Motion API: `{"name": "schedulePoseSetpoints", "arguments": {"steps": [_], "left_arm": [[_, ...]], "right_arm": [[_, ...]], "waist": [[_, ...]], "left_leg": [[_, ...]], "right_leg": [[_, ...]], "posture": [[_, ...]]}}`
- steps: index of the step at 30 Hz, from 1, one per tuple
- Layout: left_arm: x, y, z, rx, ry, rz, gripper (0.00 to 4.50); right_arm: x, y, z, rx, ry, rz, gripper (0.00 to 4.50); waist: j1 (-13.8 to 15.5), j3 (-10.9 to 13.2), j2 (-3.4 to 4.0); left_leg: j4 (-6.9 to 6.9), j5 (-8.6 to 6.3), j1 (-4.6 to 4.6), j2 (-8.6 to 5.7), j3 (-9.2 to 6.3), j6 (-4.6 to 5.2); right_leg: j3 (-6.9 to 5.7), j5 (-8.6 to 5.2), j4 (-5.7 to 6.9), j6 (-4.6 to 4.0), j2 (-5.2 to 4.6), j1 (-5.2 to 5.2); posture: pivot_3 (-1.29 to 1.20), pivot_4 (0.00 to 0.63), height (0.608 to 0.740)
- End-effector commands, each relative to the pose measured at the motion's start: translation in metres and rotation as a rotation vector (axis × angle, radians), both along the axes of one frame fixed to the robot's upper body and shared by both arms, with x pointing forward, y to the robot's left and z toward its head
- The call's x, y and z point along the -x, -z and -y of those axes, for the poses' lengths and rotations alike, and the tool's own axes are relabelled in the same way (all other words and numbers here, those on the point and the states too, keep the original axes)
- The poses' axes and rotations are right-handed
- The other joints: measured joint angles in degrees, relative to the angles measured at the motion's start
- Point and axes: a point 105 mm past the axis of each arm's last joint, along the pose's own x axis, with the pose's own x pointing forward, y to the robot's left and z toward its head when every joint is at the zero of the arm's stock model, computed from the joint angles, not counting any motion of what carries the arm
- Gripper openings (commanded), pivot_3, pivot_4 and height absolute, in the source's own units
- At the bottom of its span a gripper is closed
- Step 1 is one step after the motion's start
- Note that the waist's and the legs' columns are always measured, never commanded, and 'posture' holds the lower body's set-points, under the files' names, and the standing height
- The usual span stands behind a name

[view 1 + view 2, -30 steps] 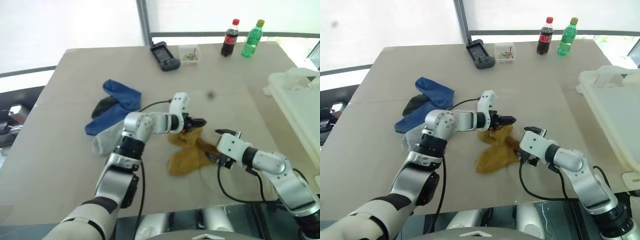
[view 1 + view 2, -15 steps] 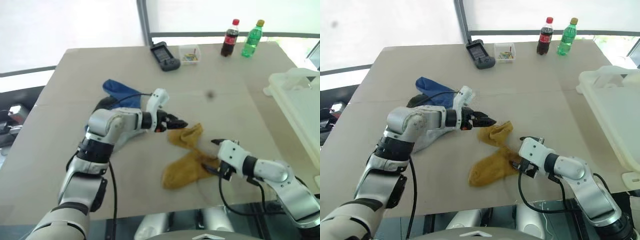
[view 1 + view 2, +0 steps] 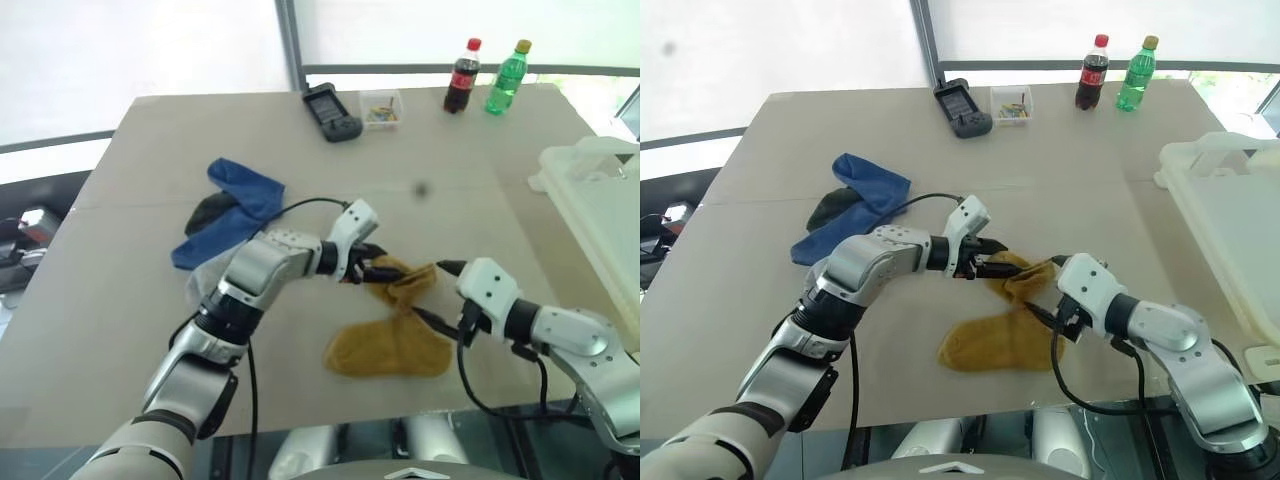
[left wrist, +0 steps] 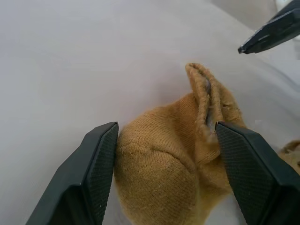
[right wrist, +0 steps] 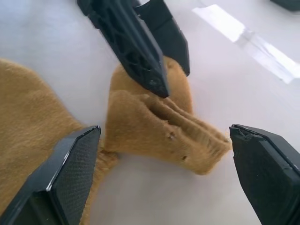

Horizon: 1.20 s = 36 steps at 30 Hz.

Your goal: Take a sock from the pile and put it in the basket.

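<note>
Now both open hands flank mustard sock (image 3: pixel 400 283).

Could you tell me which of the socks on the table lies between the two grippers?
The mustard-yellow sock, bunched between the left gripper and right gripper; the blue sock lies apart, farther back.

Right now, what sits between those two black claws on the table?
A bunched mustard sock lies between the left gripper and the right gripper, both open; each wrist view shows it too.
</note>
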Motion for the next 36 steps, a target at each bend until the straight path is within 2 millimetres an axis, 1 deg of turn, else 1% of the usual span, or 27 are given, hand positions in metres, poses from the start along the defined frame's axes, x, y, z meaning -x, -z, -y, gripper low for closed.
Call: {"name": "schedulePoseSetpoints", "arguments": {"steps": [1,2,4,6,9,12,14,17,20,23,25,27,29,33,36], "left_arm": [[-0.001,-0.024,0.011,0.075,0.033,0.037,3.47],[-0.004,-0.023,0.010,0.065,0.018,0.047,3.47],[-0.014,-0.016,0.001,0.023,-0.046,0.072,3.47],[-0.024,-0.014,-0.008,0.012,-0.102,0.092,3.47],[-0.034,-0.014,-0.023,-0.003,-0.166,0.089,3.47],[-0.037,-0.008,-0.031,-0.044,-0.180,0.090,3.47],[-0.035,-0.002,-0.032,-0.075,-0.162,0.087,3.47],[-0.029,0.006,-0.028,-0.097,-0.123,0.084,3.47],[-0.024,0.011,-0.024,-0.097,-0.093,0.083,3.47],[-0.021,0.009,-0.022,-0.069,-0.087,0.070,3.47],[-0.021,0.002,-0.022,-0.029,-0.095,0.049,3.47],[-0.021,-0.004,-0.024,-0.014,-0.091,0.045,3.47],[-0.015,-0.002,-0.022,-0.022,-0.053,0.041,3.47],[-0.006,0.021,-0.019,-0.133,0.005,0.076,3.47],[-0.014,0.037,-0.022,-0.230,-0.032,0.127,3.47]], "right_arm": [[-0.006,-0.013,0.006,-0.006,0.033,0.052,4.50],[-0.008,-0.014,0.007,-0.008,0.042,0.057,4.50],[-0.017,-0.017,0.010,-0.027,0.086,0.076,4.50],[-0.023,-0.019,0.009,-0.037,0.100,0.083,4.50],[-0.031,-0.016,0.006,-0.039,0.095,0.075,4.50],[-0.033,-0.011,0.002,-0.022,0.061,0.061,4.50],[-0.034,-0.008,0.000,-0.010,0.039,0.056,4.50],[-0.035,-0.008,0.000,-0.014,0.025,0.056,4.50],[-0.040,-0.014,0.000,-0.044,0.035,0.056,4.50],[-0.044,-0.024,-0.003,-0.103,0.049,0.052,4.50],[-0.046,-0.029,-0.008,-0.131,0.044,0.048,4.50],[-0.049,-0.028,-0.015,-0.136,0.035,0.039,4.50],[-0.053,-0.021,-0.021,-0.113,0.031,0.027,4.50],[-0.061,-0.007,-0.027,-0.043,0.026,0.020,4.50],[-0.058,0.002,-0.025,0.012,0.010,-0.010,4.50]], "waist": [[0.01,0.00,0.00],[0.00,0.00,0.00],[-0.10,0.00,0.00],[-0.17,0.00,0.00],[-0.13,0.00,0.00],[-0.03,0.00,0.00],[0.07,0.00,0.00],[0.02,0.00,0.00],[-0.08,0.00,0.00],[-0.17,0.00,0.00],[-0.14,0.00,0.00],[-0.15,0.00,0.00],[-0.18,0.00,0.00],[-0.16,-0.01,0.01],[0.08,-0.02,0.01]], "left_leg": [[0.01,0.00,0.00,0.00,0.00,0.00],[0.01,0.00,0.00,0.00,0.00,0.00],[0.02,0.00,0.01,0.00,0.00,0.00],[0.01,0.00,0.05,0.00,0.02,0.00],[0.01,0.00,0.04,0.01,0.02,0.00],[0.00,0.00,0.02,0.01,0.02,0.00],[0.01,0.00,-0.06,0.00,0.01,0.00],[0.02,0.00,-0.10,-0.02,0.01,0.01],[0.02,0.00,-0.08,-0.02,0.00,0.01],[0.03,0.00,-0.03,-0.02,0.01,0.00],[0.04,0.00,-0.02,-0.02,0.01,0.00],[0.05,0.00,-0.04,-0.02,0.01,0.01],[0.05,0.00,-0.05,-0.02,0.01,0.01],[0.03,0.00,-0.06,-0.02,0.01,0.01],[0.06,0.00,-0.05,-0.02,0.00,0.01]], "right_leg": [[0.00,0.00,0.00,0.00,0.00,0.00],[0.00,0.00,0.00,0.00,0.00,0.00],[0.00,0.00,0.01,0.00,0.00,0.00],[0.04,0.00,0.04,0.00,0.01,0.00],[0.03,0.00,0.06,0.00,0.03,-0.02],[0.02,0.00,0.01,0.00,0.02,-0.03],[-0.01,0.00,-0.02,0.00,0.00,-0.05],[-0.02,0.00,-0.04,0.00,-0.02,-0.07],[-0.01,0.00,-0.01,0.00,-0.02,-0.07],[0.01,0.00,0.07,0.00,0.00,-0.06],[0.01,0.00,0.10,0.00,0.00,-0.07],[0.00,0.00,0.08,0.00,-0.01,-0.07],[0.00,0.00,0.07,0.00,-0.01,-0.08],[0.00,0.00,0.05,0.00,-0.01,-0.09],[-0.02,0.00,0.05,0.00,-0.02,-0.06]], "posture": [[0.00,0.150,0.740],[0.00,0.150,0.740],[0.00,0.150,0.740],[0.00,0.150,0.740],[0.00,0.150,0.740],[0.00,0.150,0.740],[0.00,0.150,0.740],[0.00,0.150,0.740],[0.00,0.150,0.740],[0.00,0.150,0.740],[0.00,0.150,0.740],[0.00,0.150,0.740],[0.00,0.150,0.740],[0.00,0.150,0.740],[0.00,0.150,0.740]]}}
